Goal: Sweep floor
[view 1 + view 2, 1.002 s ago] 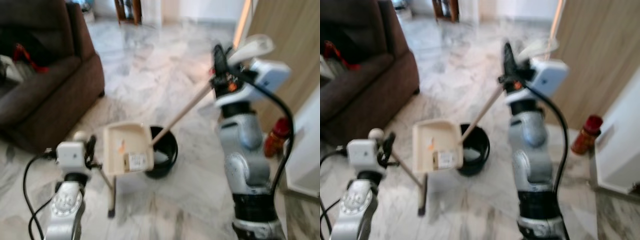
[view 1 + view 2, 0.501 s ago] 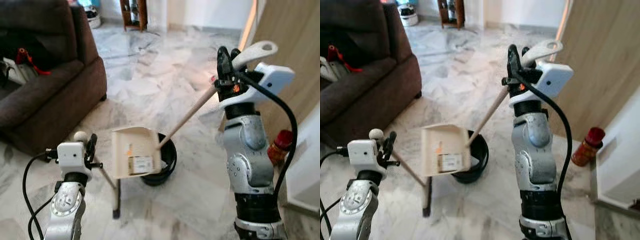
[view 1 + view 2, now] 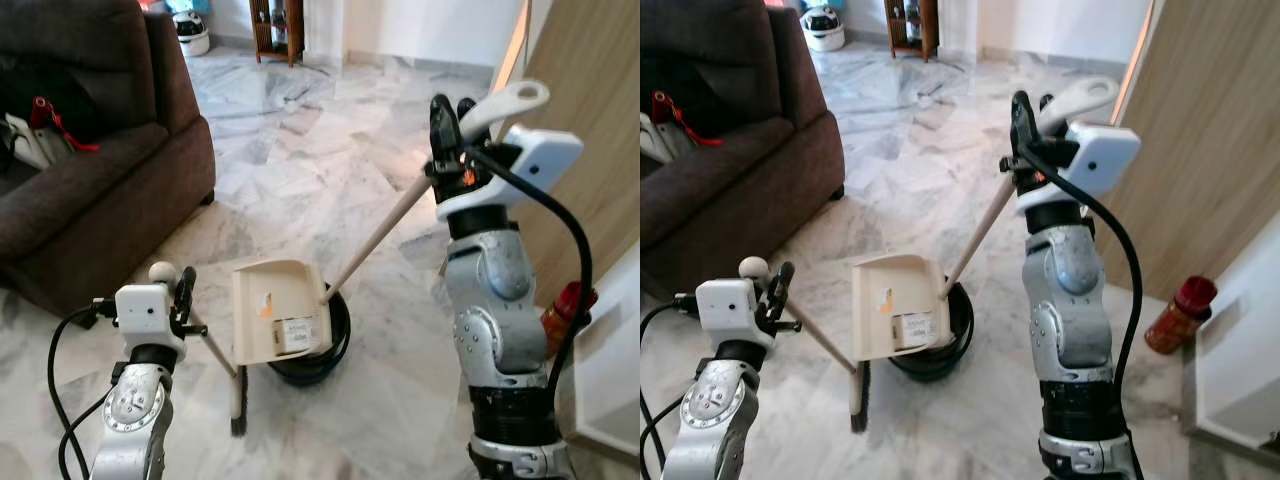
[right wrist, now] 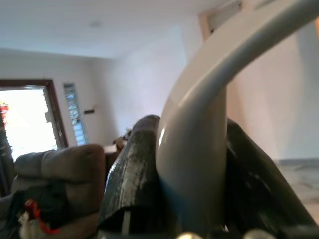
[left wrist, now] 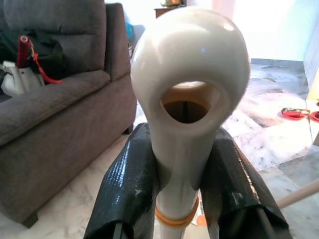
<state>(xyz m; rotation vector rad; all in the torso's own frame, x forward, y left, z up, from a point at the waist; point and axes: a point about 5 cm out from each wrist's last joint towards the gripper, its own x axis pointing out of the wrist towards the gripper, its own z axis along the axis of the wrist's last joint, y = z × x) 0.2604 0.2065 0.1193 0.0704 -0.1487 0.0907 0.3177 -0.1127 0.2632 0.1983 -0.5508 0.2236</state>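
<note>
Right pincer (image 3: 447,108) up high in the left eye view, clamped on the dustpan handle (image 3: 380,232); the dustpan (image 3: 278,312) is held level near the black bin (image 3: 318,345) on the marble floor (image 3: 300,150). Left wrist view: left pincer (image 5: 182,184) closed tight around the broom handle (image 5: 188,94), sofa (image 5: 55,114) behind. Looks like carrying the load to the bin; next, bring the pan over it and tip it out.

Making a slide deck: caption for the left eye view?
Right gripper holds loaded dustpan level near black bin; left gripper holds broom.
</note>
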